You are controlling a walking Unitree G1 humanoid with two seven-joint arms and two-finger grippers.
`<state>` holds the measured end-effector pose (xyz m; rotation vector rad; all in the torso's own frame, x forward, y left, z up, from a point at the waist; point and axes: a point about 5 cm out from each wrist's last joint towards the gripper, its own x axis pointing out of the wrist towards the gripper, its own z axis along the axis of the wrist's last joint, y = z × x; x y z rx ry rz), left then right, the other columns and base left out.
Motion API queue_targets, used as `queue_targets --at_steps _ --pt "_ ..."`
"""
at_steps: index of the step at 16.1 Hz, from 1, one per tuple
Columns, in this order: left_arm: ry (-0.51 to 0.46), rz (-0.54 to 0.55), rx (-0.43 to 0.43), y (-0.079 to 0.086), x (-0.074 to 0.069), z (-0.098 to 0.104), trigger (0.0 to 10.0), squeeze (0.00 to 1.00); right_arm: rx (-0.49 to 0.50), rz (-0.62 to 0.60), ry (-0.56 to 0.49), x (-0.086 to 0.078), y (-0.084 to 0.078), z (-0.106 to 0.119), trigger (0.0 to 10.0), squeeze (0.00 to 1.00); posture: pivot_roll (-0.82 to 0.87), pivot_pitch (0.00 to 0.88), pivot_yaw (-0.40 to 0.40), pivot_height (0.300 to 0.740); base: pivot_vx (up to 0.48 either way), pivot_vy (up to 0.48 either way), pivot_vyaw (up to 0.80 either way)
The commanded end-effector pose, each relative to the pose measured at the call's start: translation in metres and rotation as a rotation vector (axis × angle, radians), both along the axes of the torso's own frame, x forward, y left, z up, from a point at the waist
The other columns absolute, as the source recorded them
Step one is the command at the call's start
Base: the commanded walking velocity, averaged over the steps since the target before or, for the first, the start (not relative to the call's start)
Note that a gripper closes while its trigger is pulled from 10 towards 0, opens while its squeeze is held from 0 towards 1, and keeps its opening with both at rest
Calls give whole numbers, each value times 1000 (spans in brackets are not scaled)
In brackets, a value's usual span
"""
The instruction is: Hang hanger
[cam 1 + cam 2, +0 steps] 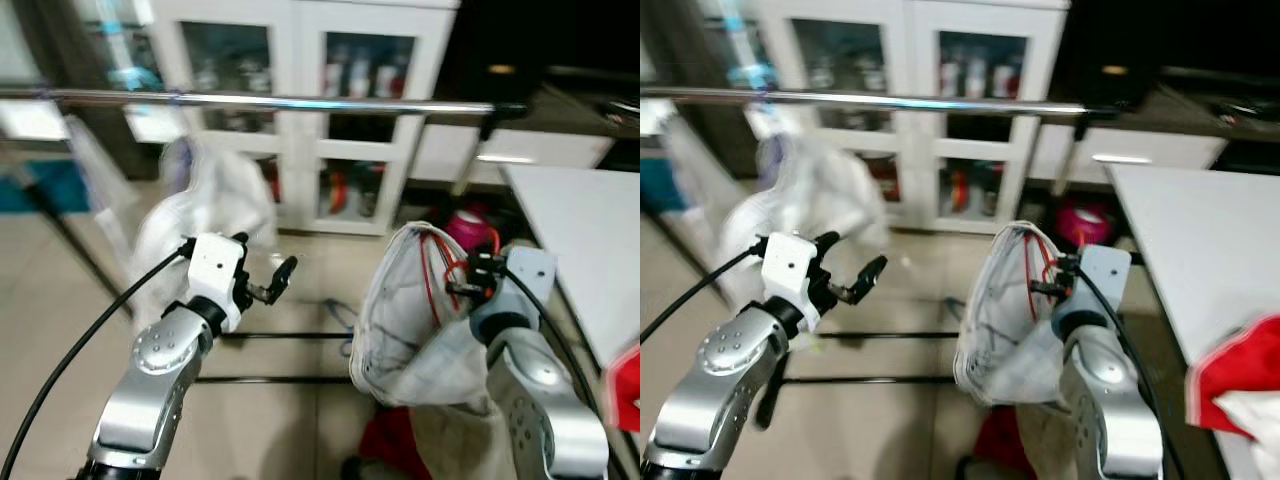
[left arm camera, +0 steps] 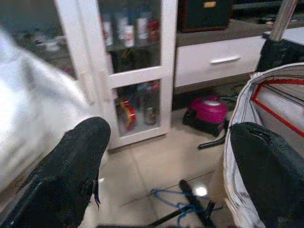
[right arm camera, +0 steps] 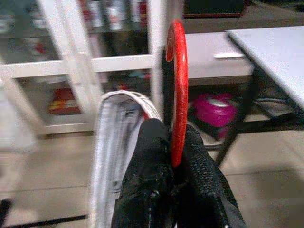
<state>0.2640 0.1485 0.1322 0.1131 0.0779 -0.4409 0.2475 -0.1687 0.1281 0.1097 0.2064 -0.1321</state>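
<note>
The right gripper (image 3: 173, 164) is closed tight on a red hanger (image 3: 177, 90), its two black fingers (image 3: 147, 161) pinching the lower stem of the hook so that the thin, glossy red curve rises straight up between them and arches over at the top. A white garment (image 1: 400, 320) hangs on the hanger below the hook — pale, crumpled cloth with a rounded neck opening edged in grey, red lines of the hanger frame showing inside it. In the head views the hanger and garment sit in front of the robot's right side, well below the metal clothes rail (image 1: 270, 100) that runs horizontally across the upper scene, and apart from it. The left gripper (image 1: 270, 280) is raised beside the garment with its fingers spread wide and nothing between them; the left wrist view shows the two black pads (image 2: 76, 166) well apart. Another white garment (image 1: 200, 215), blurred, hangs from the rail behind the left arm. A white glass-door cabinet (image 1: 350, 120) holding bottles stands behind the rail, a pink appliance (image 2: 209, 109) sits on the floor near it, and a white tabletop (image 1: 585, 240) lies to the right, with a red and white cloth (image 1: 1240, 385) at its near edge.
</note>
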Motion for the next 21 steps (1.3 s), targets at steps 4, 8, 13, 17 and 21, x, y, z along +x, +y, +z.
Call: queue_targets --at_steps 4,8,13,17,21 --pt "5 -33 -8 -4 3 4 10000 0 30 -6 -45 -2 -2 11 10000 0 -142 0 15 740 -343 0 0" --pt "6 -50 -13 -7 5 5 10000 0 30 7 -46 -3 0 12 10000 0 -149 0 22 740 -359 0 0" --pt "6 -49 -15 -5 4 6 10000 0 47 51 -47 -1 5 12 10000 0 -128 0 10 740 -359 0 0" --pt "-8 -25 21 7 12 8 10000 0 65 241 -129 7 19 26 10000 0 -132 0 22 740 -174 0 0" --pt "-47 -59 76 12 28 15 10000 780 101 410 -227 15 30 45 0 0 -143 0 38 740 0 0 0"
